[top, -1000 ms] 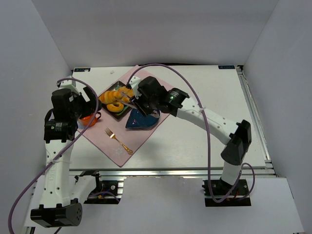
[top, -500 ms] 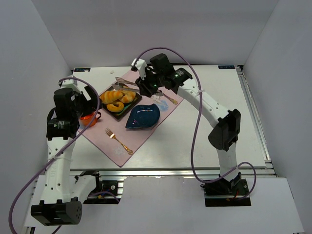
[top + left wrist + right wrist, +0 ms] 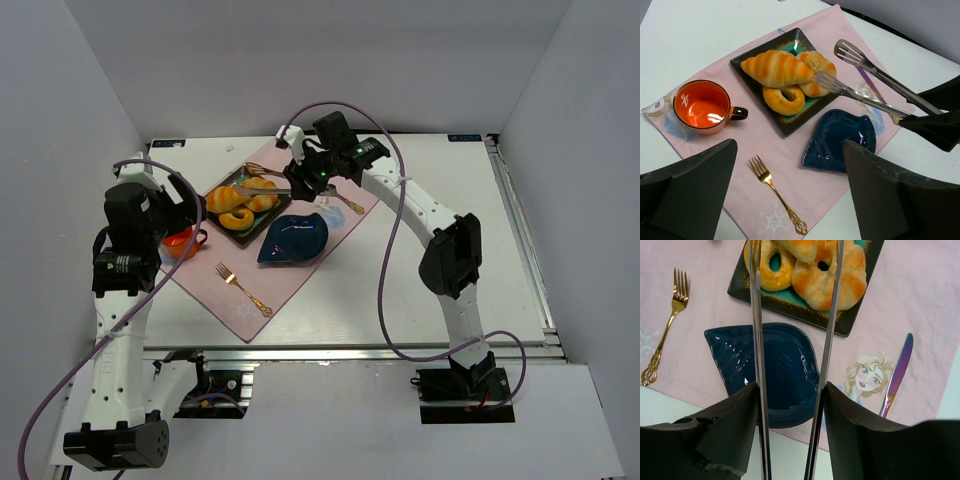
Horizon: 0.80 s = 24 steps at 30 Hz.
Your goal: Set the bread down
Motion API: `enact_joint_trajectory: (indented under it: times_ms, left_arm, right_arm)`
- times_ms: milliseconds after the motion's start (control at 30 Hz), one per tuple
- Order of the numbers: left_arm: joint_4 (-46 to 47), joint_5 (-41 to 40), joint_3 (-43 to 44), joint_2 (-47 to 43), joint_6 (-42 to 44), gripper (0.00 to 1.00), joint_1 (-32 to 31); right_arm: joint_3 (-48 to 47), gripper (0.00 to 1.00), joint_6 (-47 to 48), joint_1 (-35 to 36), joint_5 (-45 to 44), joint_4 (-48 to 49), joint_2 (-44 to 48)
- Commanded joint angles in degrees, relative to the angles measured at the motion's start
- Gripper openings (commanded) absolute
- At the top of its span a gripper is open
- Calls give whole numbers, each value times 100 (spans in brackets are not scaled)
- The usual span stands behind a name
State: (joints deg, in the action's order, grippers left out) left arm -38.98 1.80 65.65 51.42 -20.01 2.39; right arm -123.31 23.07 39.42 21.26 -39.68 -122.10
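The bread [image 3: 777, 67] is a golden ridged croissant roll lying on the black square plate [image 3: 790, 129], also seen from above [image 3: 222, 198]. A ring-shaped bread [image 3: 785, 99] and a twisted bun [image 3: 816, 65] lie beside it. My right gripper [image 3: 308, 178] [image 3: 790, 387] holds metal tongs [image 3: 865, 96] [image 3: 830, 340]. The tongs' arms are spread and their tips are empty, held above the plate's far side near the bun. My left gripper [image 3: 170, 212] [image 3: 790, 145] is open and empty, high above the mat.
A dark blue leaf-shaped dish [image 3: 840, 142] [image 3: 295, 238] sits on the pink mat just near of the plate. An orange cup [image 3: 702, 107] stands to the left, a gold fork [image 3: 775, 192] lies in front, and a knife [image 3: 897, 375] lies on the right.
My right arm has swung back toward the far side. The tongs now hang above the plate's far edge. The left arm has barely moved.
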Motion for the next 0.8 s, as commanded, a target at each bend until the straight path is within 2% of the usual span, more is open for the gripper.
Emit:
enact_joint_trajectory:
  times_ms: [0,767]
  left_arm:
    - [31,-101,115,-106,-3,98,-20]
    - [-75,-409,133,-150,103,98,-20]
  right_arm:
    - [-421,58,127,-22,212,321,-138]
    - [-686,65,224,-31,256,743,-972]
